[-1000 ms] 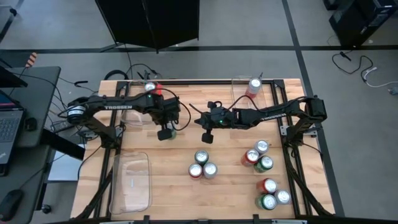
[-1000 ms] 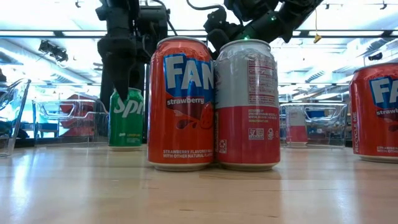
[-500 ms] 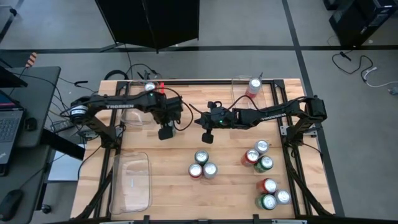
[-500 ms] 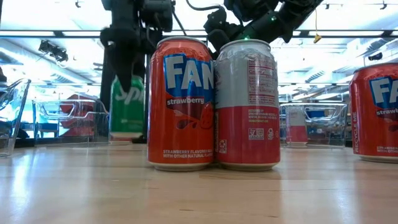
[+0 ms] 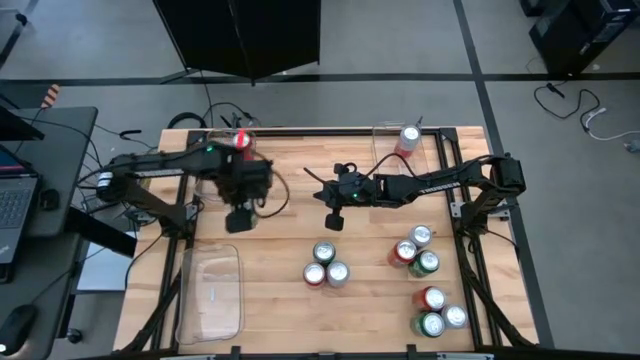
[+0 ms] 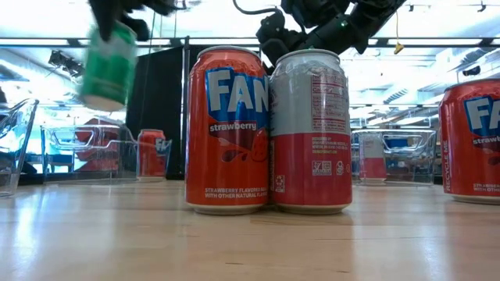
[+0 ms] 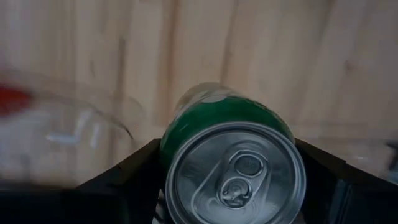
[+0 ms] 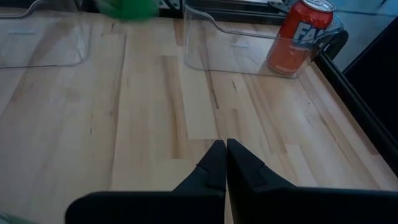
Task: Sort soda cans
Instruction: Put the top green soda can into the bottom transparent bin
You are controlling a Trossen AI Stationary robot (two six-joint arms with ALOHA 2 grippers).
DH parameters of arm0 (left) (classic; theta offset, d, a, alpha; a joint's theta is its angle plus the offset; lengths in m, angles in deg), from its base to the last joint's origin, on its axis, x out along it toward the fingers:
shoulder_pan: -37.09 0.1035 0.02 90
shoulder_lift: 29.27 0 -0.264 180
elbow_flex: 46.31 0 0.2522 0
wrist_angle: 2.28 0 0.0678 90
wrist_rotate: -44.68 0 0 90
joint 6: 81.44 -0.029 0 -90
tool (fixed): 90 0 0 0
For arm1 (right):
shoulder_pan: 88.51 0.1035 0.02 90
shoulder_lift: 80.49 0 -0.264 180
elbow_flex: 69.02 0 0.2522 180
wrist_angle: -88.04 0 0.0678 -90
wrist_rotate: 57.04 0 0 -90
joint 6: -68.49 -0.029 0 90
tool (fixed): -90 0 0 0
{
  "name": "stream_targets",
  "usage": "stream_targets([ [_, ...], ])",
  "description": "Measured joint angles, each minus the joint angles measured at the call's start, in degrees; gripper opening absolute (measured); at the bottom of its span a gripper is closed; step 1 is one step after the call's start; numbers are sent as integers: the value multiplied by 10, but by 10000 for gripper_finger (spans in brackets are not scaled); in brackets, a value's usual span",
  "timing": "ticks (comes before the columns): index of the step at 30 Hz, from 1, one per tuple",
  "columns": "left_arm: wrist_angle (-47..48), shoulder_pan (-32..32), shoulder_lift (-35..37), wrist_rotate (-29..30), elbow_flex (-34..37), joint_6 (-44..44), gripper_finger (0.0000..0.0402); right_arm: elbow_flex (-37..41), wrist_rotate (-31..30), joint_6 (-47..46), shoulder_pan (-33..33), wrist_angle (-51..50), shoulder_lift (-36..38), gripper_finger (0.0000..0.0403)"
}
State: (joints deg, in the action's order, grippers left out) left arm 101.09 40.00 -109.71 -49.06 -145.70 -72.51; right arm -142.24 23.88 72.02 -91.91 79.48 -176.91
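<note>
Nine soda cans [image 5: 325, 264] loose on table, three clear bins [image 5: 211, 295].

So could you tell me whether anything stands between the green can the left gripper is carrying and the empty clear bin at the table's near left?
Nothing visible does. The left gripper holds the green can in the air, and only bare table lies between it and the empty bin.

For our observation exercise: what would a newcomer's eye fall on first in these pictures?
Two cans fill the low view: a red strawberry Fanta can touching a silver-and-red can. Upper left there, a green soda can hangs in the air, clamped in the left gripper.
</note>
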Motion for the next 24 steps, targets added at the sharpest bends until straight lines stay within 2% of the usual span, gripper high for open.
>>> stream_targets([
  [7, 8, -101, 47, -65, 23, 183, 283, 0, 0, 1, 0, -4, 0, 0],
  [13, 2, -157, 65, -78, 109, 263, 283, 0, 0, -1, 0, -10, 0, 0],
  [19, -67, -165, 70, -35, 219, 254, 283, 0, 0, -1, 0, -11, 0, 0],
  [24, -138, -161, 69, 61, 256, 216, 283, 0, 0, -3, 0, -10, 0, 0],
])
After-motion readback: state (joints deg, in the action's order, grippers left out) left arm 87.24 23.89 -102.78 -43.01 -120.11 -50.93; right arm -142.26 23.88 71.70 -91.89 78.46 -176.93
